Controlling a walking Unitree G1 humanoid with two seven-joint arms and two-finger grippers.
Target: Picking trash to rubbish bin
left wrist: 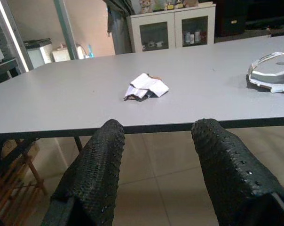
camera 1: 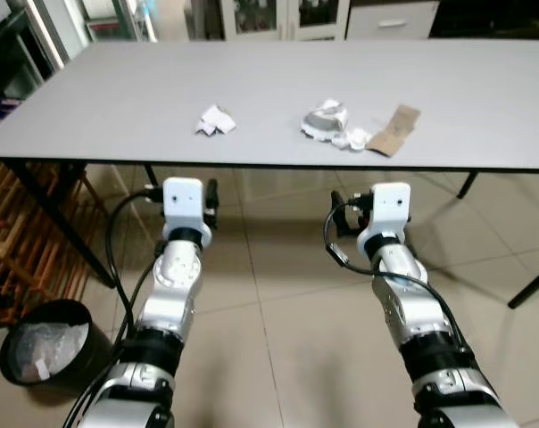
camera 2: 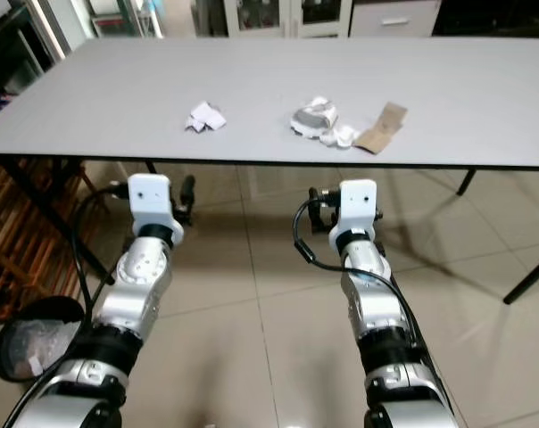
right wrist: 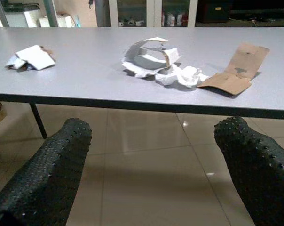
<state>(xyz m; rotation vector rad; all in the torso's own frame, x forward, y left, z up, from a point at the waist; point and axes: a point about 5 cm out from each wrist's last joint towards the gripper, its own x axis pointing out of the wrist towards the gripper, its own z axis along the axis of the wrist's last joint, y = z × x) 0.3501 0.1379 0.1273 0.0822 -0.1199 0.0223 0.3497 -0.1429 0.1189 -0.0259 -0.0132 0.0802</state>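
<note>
Trash sits on grey table: folded paper left, crumpled white wrapper mid, cardboard scrap touching its right side. Left gripper and right gripper both spread, empty, held in front of the near table edge. Bin on floor, far left, with some trash inside

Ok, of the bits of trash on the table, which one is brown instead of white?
The flat cardboard piece, rightmost on the table, beside the torn white wrapper. The small paper wad to the left is white too.
</note>
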